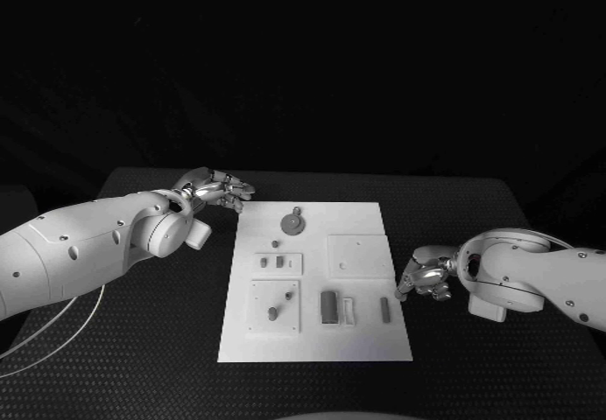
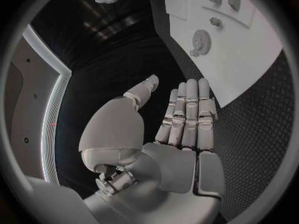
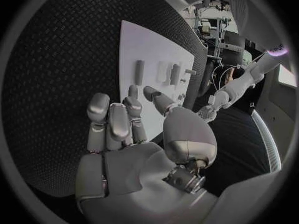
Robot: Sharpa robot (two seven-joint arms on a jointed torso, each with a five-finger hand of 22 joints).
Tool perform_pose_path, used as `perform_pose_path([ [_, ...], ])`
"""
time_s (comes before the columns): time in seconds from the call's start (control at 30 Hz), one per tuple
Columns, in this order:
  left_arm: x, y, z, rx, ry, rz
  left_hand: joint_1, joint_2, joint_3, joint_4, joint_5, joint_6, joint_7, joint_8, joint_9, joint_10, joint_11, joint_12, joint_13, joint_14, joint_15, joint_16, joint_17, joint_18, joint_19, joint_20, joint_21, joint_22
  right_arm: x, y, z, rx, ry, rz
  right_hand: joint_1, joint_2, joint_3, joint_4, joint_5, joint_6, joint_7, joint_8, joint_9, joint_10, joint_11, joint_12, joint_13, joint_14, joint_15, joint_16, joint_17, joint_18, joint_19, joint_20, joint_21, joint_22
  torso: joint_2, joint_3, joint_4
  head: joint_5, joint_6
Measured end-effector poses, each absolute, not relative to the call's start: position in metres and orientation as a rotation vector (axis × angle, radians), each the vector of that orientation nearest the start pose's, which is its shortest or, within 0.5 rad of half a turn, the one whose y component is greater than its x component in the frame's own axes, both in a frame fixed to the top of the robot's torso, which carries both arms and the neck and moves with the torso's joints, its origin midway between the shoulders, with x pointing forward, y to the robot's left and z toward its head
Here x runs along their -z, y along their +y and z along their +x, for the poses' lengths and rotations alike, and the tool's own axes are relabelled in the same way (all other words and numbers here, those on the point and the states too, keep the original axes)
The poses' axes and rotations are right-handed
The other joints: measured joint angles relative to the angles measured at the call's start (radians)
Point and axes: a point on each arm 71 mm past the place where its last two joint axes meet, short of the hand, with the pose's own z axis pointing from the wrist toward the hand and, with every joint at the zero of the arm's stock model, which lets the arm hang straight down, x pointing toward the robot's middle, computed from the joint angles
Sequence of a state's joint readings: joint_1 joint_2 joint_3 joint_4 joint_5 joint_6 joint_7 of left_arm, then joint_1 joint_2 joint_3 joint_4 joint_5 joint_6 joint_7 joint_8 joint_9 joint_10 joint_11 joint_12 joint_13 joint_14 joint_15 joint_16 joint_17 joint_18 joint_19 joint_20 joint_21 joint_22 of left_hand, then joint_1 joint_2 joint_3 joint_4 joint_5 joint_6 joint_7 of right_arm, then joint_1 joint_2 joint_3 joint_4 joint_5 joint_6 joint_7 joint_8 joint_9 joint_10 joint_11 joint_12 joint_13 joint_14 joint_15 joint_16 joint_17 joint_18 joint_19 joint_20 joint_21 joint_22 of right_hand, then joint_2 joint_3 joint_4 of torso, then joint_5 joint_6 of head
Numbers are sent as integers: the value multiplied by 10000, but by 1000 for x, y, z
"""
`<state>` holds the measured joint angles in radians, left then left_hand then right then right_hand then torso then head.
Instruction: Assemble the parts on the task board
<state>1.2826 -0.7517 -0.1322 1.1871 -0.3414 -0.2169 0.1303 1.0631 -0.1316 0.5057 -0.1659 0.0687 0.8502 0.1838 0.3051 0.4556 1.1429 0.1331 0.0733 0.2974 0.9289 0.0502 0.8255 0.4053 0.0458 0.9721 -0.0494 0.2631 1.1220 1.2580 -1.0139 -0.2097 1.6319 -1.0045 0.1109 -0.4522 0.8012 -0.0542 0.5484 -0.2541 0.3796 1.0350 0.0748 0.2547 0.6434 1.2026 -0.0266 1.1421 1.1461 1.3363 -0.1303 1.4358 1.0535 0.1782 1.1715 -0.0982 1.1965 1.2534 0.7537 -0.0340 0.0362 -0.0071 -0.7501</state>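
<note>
Left of the task board, off its far corner, the left hand hovers over the black table, touching nothing. The left wrist view shows its fingers straight and side by side with the thumb swung out, so it is open and empty. That reads as a parked pose: clear of the board, with nothing to knock.

On the board, all parts lie loose and ungripped. The gear-shaped part lies flat toward the board's far edge, nearest the left hand. Nearer the middle, two small parts sit in a raised panel on the board's left half. Beside it on the right half is a bare square panel, probably a seat waiting for a part. Along the near half a second left panel carries two small pieces. A dark bar, a pale block and a slim pin lie in a row to its right. The layout looks like staging; assembly is not yet begun, judging by the spread.

Just off the board's right edge, level with that row, the right hand is low over the table. The right wrist view shows its fingers loosely curved, apart, holding nothing: open. It sits closest to the pin and bar, so it is likely the first to reach.
</note>
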Motion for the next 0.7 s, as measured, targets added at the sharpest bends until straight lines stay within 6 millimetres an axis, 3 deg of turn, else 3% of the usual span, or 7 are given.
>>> perform_pose_path([
  [0.2,198,264,547,10864,16920,-8741,0,0,0,0,0,0,0,0,0,0,0,0,0,0,0,0,4,-5,0,0,0,9,254,-266,427,-3594,24463,2110,-223,-225,114,206,0,64,-3,0,-10,0,0,-1,7,2,2,0,0,8,35,35,0,1,-1,0,19,-69,9],
  [0.33,198,264,547,10870,16922,-8738,0,0,0,0,0,0,0,0,0,0,0,0,0,0,0,0,3,-11,0,0,0,8,268,-257,421,-3509,24768,1829,-337,-339,167,366,0,103,-27,0,-10,0,-1,-2,17,4,3,0,0,9,35,35,0,-10,5,0,27,-81,-11],
  [0.5,198,264,547,10874,16927,-8737,0,0,0,0,0,0,0,0,0,0,0,0,0,0,0,0,2,-23,0,0,0,8,276,-250,416,-3509,24915,1636,-584,-803,336,956,0,148,-3,10,-8,38,-39,-2,17,18,18,0,1,10,36,35,-40,-10,12,0,40,-56,-51],
  [0.7,198,266,547,10850,16918,-8752,0,0,0,0,0,0,0,0,1,0,0,0,0,0,0,0,12,-49,0,0,-39,7,277,-244,418,-3556,24796,1520,-794,-1155,445,1423,0,178,2,34,-11,38,-39,-10,17,32,31,0,-35,10,36,35,-39,-9,15,0,47,-39,-88],
])
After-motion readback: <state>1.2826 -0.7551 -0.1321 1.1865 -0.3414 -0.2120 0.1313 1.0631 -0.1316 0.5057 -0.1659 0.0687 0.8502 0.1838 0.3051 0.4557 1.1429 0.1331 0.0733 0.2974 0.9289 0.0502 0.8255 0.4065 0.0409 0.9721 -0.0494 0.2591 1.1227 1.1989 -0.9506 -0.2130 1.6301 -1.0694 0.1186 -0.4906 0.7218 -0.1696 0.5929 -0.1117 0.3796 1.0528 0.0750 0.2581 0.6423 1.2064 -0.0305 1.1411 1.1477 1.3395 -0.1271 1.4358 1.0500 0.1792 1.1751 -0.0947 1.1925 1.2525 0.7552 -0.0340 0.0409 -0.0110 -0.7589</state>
